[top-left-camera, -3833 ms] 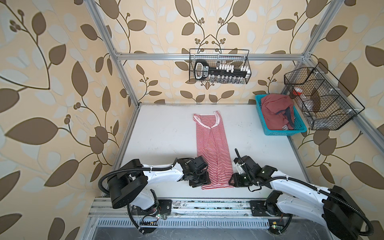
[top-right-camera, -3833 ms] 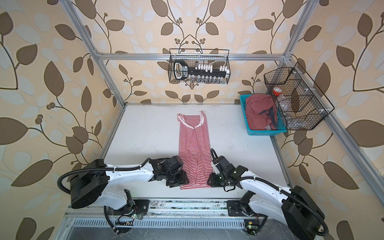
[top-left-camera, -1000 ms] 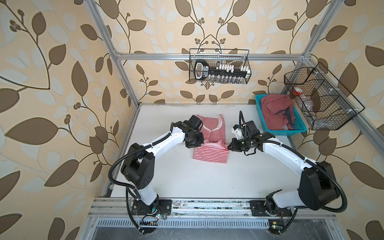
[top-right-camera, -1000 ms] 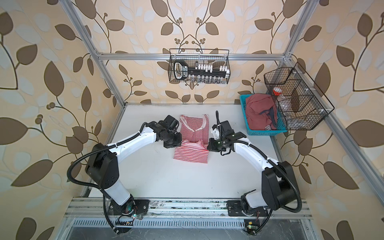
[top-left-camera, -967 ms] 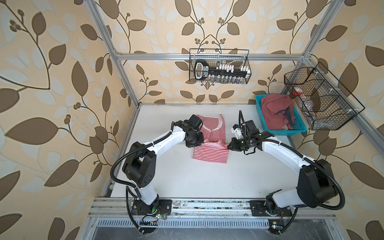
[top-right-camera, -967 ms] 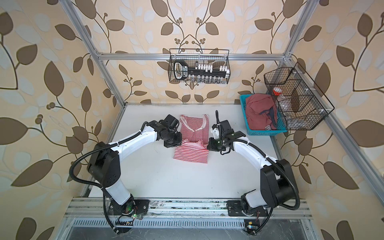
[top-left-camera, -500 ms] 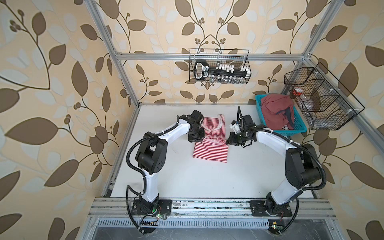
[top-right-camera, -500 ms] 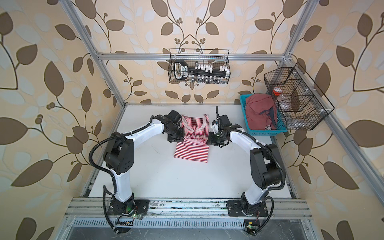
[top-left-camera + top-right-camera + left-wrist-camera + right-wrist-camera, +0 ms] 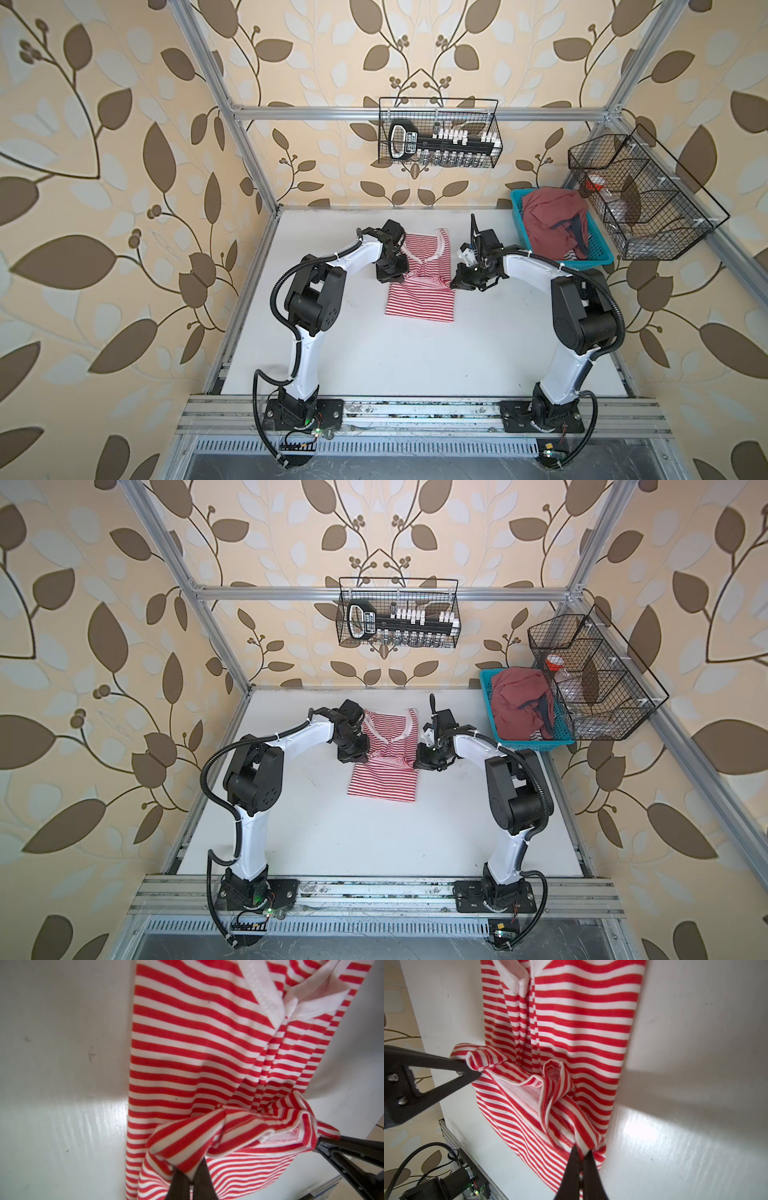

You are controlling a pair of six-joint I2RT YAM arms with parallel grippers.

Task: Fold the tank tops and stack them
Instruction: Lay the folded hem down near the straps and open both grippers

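Starting wide: white table [image 9: 374,365], both arms reaching in from six o'clock. Up at two o'clock, a blue basket [image 9: 604,261] against the wall, holding the dusty red tank top [image 9: 548,220] in a crumpled heap, navy trim showing, not yet folded.

Just past table centre toward twelve o'clock, the striped tank top [image 9: 419,301]: neckline at twelve, lower half doubled back over itself, hem lifted off the cloth below.

At the nine o'clock hem corner, left pincer [image 9: 188,1177], fingers together with cloth nipped between. Same story at three o'clock: right pincer [image 9: 582,1154], clamped on the other hem corner. Between the two, hem sagging and rolling in loose curls, plain in both wrist views.

Judging by that sag: light, limp, thin knit, no stiffness to hold a line. Will slump wherever unsupported, so best held at the two corners, drawn taut across, then laid down low and flat. Real risk of a curled edge trapped under the fold.

Bigger red one probably heavier and floppier. Worth taking by shoulders or hem corners once out of the basket.
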